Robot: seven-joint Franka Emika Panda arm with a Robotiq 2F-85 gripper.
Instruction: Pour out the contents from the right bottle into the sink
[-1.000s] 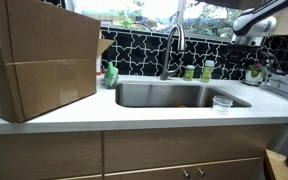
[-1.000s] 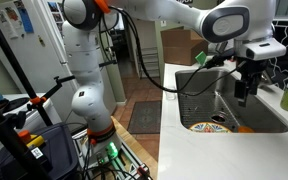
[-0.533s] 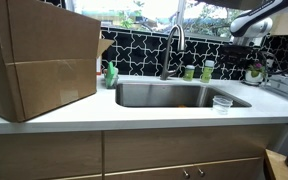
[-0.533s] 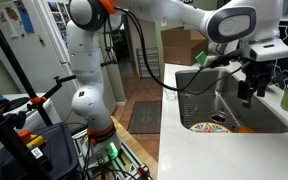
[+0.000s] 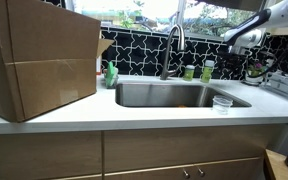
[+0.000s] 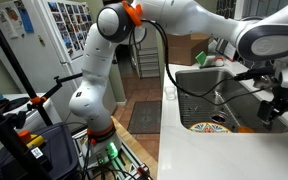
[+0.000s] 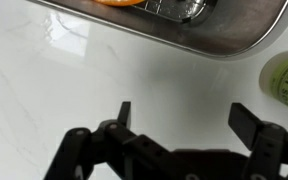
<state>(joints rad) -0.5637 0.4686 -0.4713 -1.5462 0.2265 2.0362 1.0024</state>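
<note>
With the pincer (image 7: 183, 113) spread wide over bare bench (image 7: 74, 70) and the right bottle (image 5: 207, 70) standing upright at one o'clock of the sink (image 5: 144, 96), a misaligned descent could close on nothing or topple the neighbouring bottle (image 5: 188, 72)

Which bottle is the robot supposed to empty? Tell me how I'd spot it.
Find the steel sink set in the white counter, and the curved faucet behind it. Two small green bottles stand together right of the faucet against the black patterned wall. It is the right bottle, farther from the faucet than the left bottle and looking slightly taller.
</note>
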